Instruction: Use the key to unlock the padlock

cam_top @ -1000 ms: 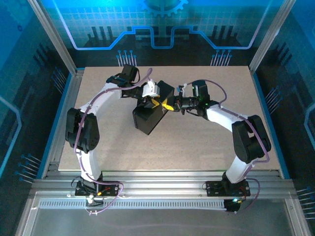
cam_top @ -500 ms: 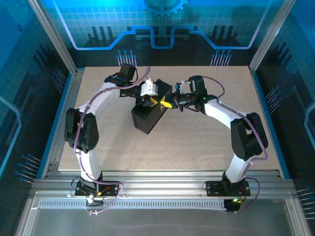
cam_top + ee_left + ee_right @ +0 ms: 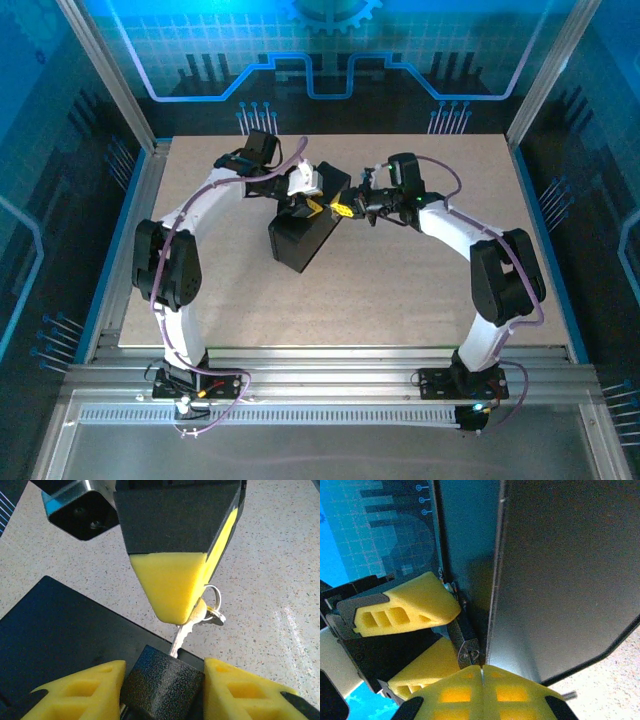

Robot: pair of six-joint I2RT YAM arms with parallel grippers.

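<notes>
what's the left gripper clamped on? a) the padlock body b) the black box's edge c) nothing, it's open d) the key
a: in the left wrist view the left gripper squeezes the black padlock from both sides, while the right gripper pinches the key.

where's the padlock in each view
top external: too small to make out, at the black box's upper right edge
left wrist: padlock bottom centre, in the left gripper, key meeting its top
right wrist: lower left of centre, beside the box's edge
shared landmark: the black box
</notes>
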